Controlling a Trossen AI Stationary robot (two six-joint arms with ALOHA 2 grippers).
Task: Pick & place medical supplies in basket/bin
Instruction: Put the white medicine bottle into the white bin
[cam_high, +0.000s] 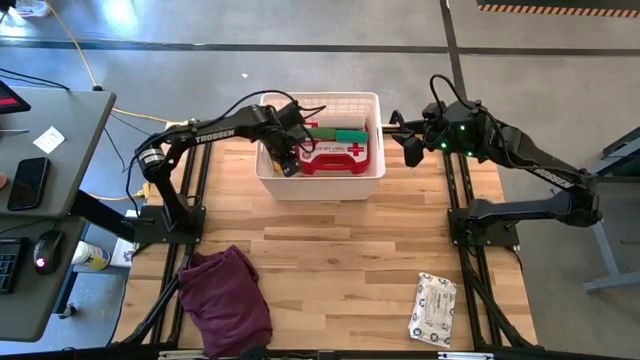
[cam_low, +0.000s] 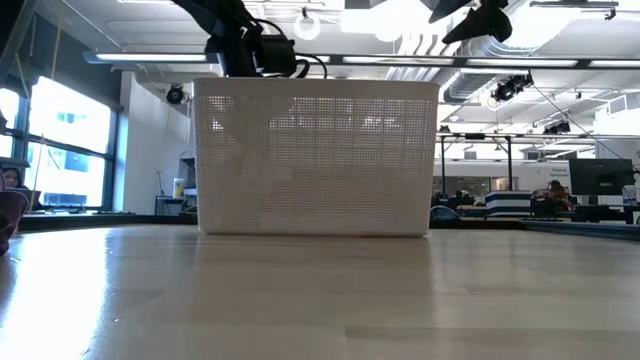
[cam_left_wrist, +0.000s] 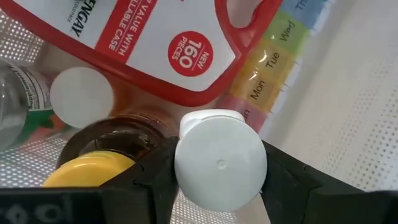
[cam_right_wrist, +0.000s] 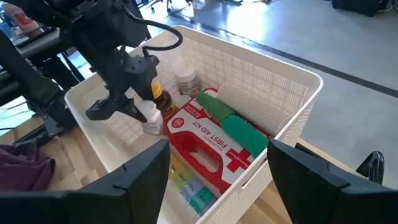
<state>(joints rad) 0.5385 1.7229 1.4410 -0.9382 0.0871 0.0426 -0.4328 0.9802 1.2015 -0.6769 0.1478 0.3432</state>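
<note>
The light wooden table (cam_high: 330, 250) carries the white basket (cam_high: 320, 186) at its far edge, a purple cloth (cam_high: 228, 298) and a white wipes pack (cam_high: 433, 309) at its near corners.

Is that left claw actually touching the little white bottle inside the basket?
Touching. In the left wrist view the white bottle sits pressed between the left gripper's two dark fingers, no gap either side.

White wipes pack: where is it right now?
The white wipes pack lies on the table's near right corner in the high view, outside the white basket and opposite the purple cloth.
</note>
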